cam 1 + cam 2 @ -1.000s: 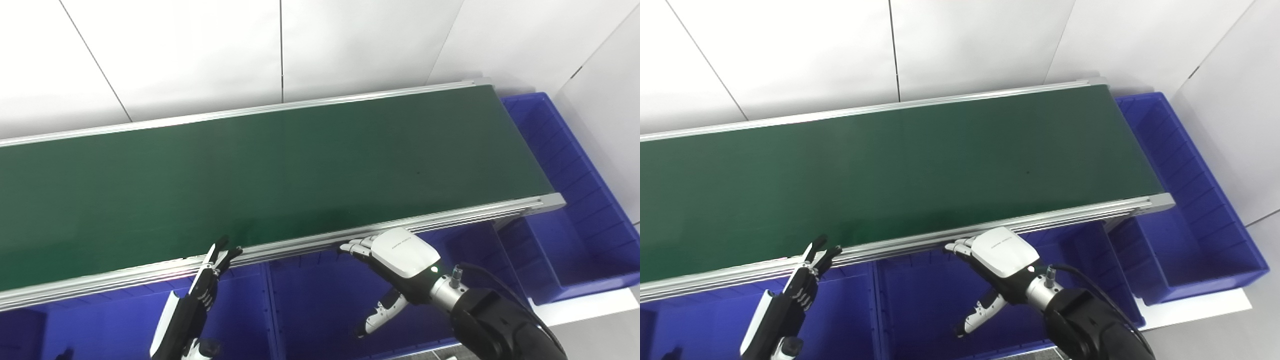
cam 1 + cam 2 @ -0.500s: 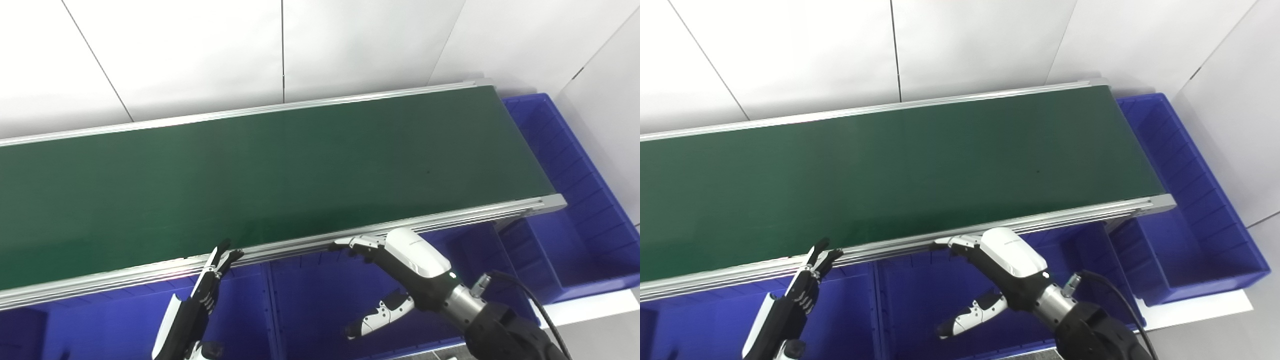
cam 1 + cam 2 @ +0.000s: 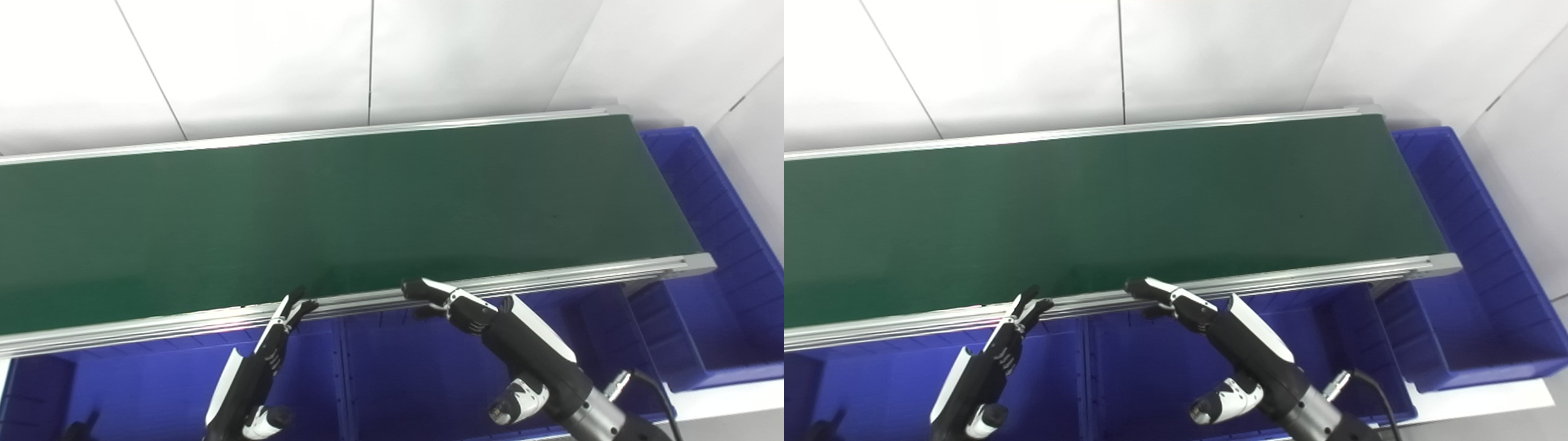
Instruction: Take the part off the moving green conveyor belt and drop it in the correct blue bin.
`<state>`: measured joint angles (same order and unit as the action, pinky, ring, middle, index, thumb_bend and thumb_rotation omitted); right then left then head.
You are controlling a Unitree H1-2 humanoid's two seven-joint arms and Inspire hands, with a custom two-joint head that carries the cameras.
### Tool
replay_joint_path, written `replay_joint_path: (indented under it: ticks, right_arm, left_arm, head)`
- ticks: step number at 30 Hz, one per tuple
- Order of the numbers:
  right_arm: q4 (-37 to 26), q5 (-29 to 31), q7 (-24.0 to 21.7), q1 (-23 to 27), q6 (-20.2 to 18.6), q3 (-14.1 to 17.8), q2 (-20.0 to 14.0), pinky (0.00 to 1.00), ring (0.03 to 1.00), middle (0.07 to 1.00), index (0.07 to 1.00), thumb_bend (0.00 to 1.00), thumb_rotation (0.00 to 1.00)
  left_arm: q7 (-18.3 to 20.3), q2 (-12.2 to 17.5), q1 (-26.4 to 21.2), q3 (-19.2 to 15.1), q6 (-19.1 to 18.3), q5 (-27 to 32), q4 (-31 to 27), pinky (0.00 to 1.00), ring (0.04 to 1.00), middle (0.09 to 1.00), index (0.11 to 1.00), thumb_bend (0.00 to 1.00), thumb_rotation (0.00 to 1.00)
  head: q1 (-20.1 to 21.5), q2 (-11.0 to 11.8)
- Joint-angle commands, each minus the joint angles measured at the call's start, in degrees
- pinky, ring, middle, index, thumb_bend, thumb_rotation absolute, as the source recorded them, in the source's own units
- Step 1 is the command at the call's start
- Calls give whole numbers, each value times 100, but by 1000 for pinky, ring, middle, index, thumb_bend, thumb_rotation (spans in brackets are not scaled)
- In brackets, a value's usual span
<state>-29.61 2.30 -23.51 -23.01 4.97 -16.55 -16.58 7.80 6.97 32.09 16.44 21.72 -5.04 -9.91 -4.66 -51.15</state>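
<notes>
Part: none visible anywhere on the conveyor belt (image 3: 343, 208).
Left hand (image 3: 257, 373): empty, fingers straight, tips at the near rail (image 3: 551, 278).
Right hand (image 3: 490, 324): empty, fingers spread, tips on that rail.
Risk: a late reach probably misses the part; fingers could snag on the rail.
Materials: matte green belt, ribbed aluminium rail, glossy plastic blue bins (image 3: 392, 380).

White panelled wall (image 3: 257, 61), thin seams
</notes>
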Motion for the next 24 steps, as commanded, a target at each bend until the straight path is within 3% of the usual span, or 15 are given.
replay_joint_path:
  ticks: [1,5,8,10,24]
  right_arm:
    - [285,-62,182,2,566,-88,295,904,958,962,937,1000,907]
    - [1408,-328,490,-43,1203,-130,718,905,960,965,930,1000,923]
    - [2129,-516,615,-68,1919,-117,772,893,949,962,934,1000,907]
    - [2419,-657,700,-55,2158,-122,751,870,932,950,927,1000,908]
    - [2752,-1050,1332,66,2194,-478,503,830,912,946,919,1000,918]
  left_arm:
    - [-17,-29,-1,24,226,-89,-42,999,968,925,973,989,929]
    - [-55,-83,31,58,228,-292,-36,990,964,932,978,993,937]
    - [-99,-122,87,77,152,-422,-93,965,957,937,980,1000,936]
    - [-116,-137,109,86,128,-461,-120,956,953,938,981,1000,931]
    - [-59,-85,126,68,67,-371,-206,970,961,944,984,998,939]
  head:
    - [-145,36]
    - [-445,73]
    - [-574,60]
    - [-534,50]
    - [-305,-31]
